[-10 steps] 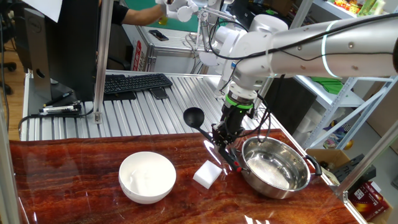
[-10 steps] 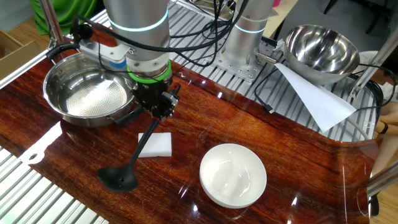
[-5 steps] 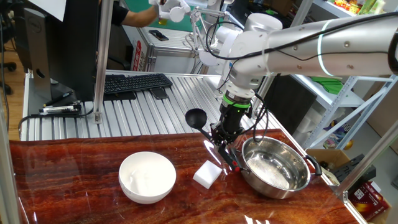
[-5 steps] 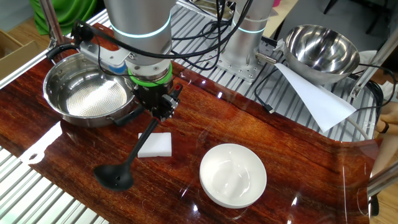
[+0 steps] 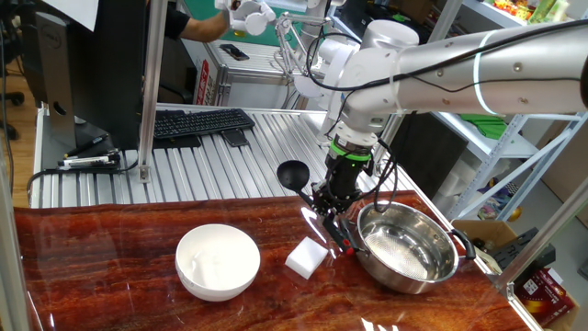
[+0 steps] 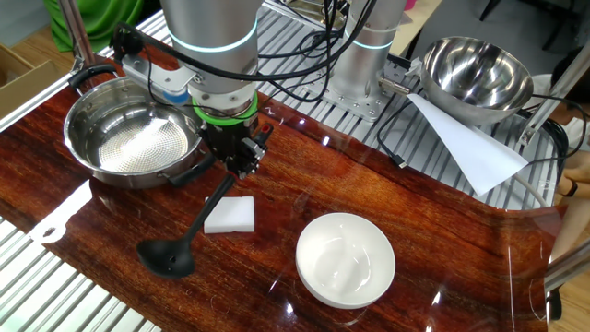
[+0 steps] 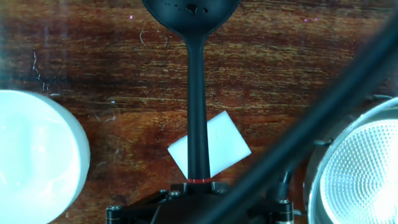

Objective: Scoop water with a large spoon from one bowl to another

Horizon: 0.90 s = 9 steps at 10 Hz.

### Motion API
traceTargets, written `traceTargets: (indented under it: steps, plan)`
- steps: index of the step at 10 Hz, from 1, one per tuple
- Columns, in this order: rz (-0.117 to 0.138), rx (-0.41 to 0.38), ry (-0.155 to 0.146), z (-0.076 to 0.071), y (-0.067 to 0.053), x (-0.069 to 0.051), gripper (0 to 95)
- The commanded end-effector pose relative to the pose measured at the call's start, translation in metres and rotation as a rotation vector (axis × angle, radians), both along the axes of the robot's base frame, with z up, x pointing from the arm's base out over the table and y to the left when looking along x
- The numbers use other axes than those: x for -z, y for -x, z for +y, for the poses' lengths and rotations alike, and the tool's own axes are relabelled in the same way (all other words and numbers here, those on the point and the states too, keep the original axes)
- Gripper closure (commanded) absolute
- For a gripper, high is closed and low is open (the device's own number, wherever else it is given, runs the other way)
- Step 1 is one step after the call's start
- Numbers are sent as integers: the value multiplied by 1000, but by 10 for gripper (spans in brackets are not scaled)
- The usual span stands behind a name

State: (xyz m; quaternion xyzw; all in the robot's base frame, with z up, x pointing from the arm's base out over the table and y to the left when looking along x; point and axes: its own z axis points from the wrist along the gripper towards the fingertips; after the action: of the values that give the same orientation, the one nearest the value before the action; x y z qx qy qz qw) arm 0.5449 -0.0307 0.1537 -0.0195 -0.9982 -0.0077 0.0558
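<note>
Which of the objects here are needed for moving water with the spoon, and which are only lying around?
Needed:
- large spoon, held in the gripper
- steel bowl on the table
- white bowl

Only lying around:
- white block
- second steel bowl behind the table
- keyboard
- sheet of paper

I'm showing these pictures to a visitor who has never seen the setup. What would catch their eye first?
Probably the big silver-white robot arm, whose hand grips a black ladle partway along its handle, the cup held out over the red-brown table. Next, the shiny steel bowl beside the hand, and the white bowl on the far side of a small white block lying under the ladle's handle.
</note>
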Motion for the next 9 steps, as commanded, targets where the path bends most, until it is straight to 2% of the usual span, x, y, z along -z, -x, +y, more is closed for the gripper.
traceTargets:
  steps: [1,5,9]
  plan:
    - [3,24,-5,0,0,0,950]
    - [2,56,-4,0,0,0,950]
    - [-15,77,-3,0,0,0,950]
